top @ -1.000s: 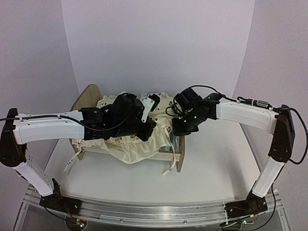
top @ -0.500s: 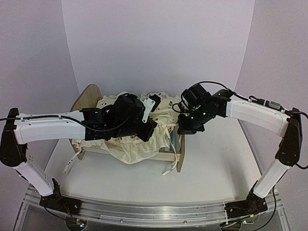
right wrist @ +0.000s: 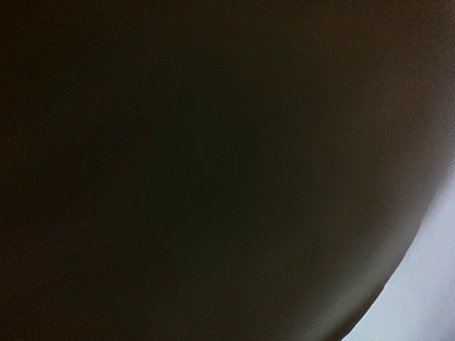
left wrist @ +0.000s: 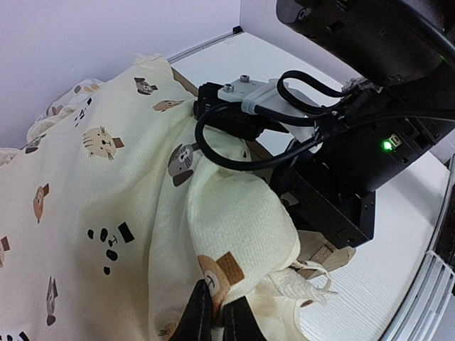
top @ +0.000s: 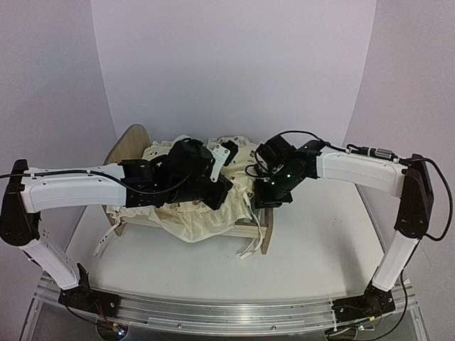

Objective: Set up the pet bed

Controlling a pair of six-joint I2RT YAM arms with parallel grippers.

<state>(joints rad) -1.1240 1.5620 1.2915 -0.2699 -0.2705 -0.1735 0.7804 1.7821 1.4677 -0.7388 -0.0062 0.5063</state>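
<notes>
The pet bed stands at the table's middle, its arched headboard (top: 130, 144) on the left and its low footboard (top: 266, 234) on the right. A cream animal-print cushion (top: 202, 222) lies rumpled over the frame and hides the base. My left gripper (left wrist: 215, 314) is shut on a fold of this cushion (left wrist: 92, 199) near the foot end. In the top view my left gripper (top: 222, 190) is over the cushion's middle. My right gripper (top: 264, 200) presses down at the cushion's foot end beside the footboard (left wrist: 323, 256). Its fingers are hidden and its wrist view is dark.
A ruffled pillow (top: 231, 142) lies behind the cushion at the bed's back edge. White fabric ties hang off the frame at the front right (top: 250, 249) and front left (top: 105, 241). The right arm's black body (left wrist: 341, 177) crowds close to my left gripper.
The right wrist swung slightly right and up, then came back left and lower onto the cushion's foot end. The left arm and its grip have not moved.
</notes>
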